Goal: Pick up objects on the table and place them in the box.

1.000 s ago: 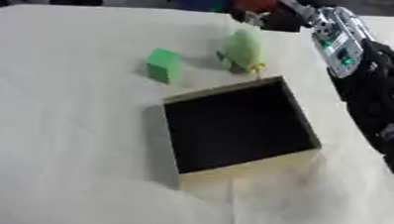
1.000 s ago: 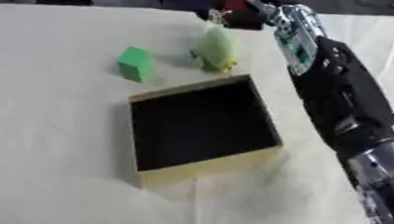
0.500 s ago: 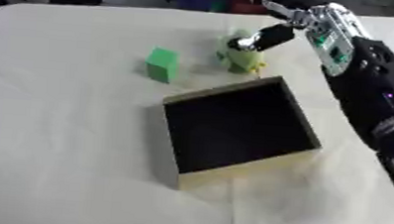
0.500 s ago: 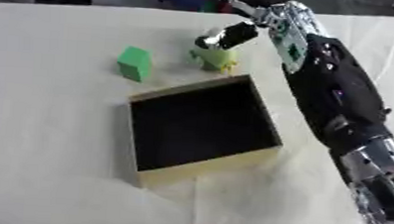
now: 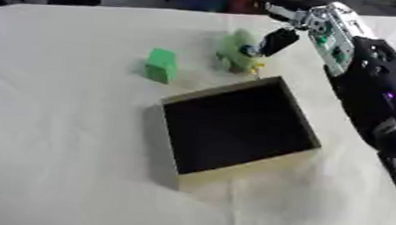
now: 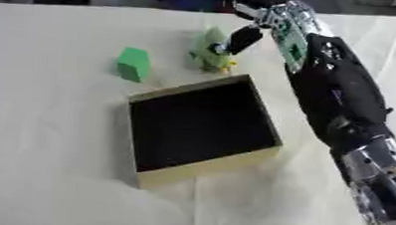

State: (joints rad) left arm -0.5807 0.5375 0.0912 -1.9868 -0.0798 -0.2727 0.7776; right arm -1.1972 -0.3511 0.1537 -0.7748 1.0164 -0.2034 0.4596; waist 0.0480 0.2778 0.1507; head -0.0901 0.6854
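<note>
1. Table (image 5: pixel 51 139), covered in white cloth, carried everything. Landmark: the box (image 5: pixel 235 127), open, dark inside, empty as far as seen.
2. Right arm reached in from the right, passing beyond the box's far right corner. Left hand showed in no view.
3. Right hand (image 5: pixel 275 40) had dropped since a second earlier from above the toy onto its right side; a dark finger now touched it. Whether the fingers actually closed round it, I could not tell.
4. Toy (image 5: pixel 234 53), pale green, stood just beyond the box's far edge.
5. Block (image 5: pixel 161 65), green, sat beyond the box's far left corner, untouched.
6. Judgement: grasp beginning; nothing boxed yet.
7. No readable writing or brand.
</note>
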